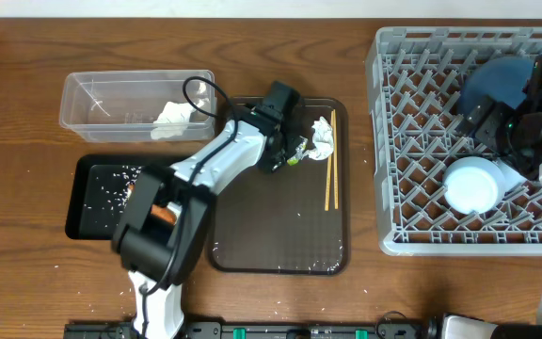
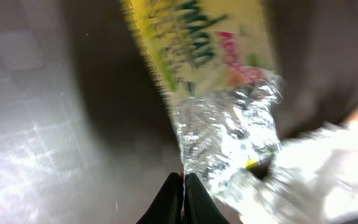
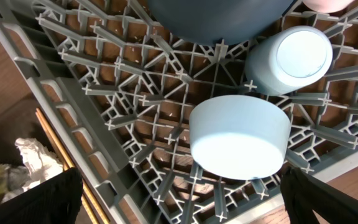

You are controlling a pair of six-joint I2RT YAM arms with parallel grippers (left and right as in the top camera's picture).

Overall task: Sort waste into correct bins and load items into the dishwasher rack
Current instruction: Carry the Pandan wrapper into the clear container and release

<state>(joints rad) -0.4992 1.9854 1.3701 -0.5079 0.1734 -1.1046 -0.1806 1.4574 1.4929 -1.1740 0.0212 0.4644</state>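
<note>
My left gripper (image 1: 288, 155) is shut on the silvery end of the yellow-green wrapper (image 2: 204, 43) over the brown serving tray (image 1: 252, 254); its jaws (image 2: 183, 182) are pressed together. Crumpled white paper (image 1: 321, 137) lies next to it, and the chopsticks (image 1: 329, 174) lie to the right. My right gripper (image 3: 182, 199) is open and empty above the grey rack (image 1: 393, 141), over the upturned light-blue bowl (image 3: 240, 134). The blue plate (image 1: 495, 80) and a white cup (image 3: 294, 59) stand in the rack. The black tray (image 1: 87, 221) holds rice grains (image 1: 111, 184).
The clear tub (image 1: 92, 94) at the back left holds another crumpled white paper (image 1: 172, 118). My left arm stretches over the black tray and hides part of it; an orange bit (image 1: 163, 215) shows by the arm. The wooden table (image 1: 26, 141) surrounds everything.
</note>
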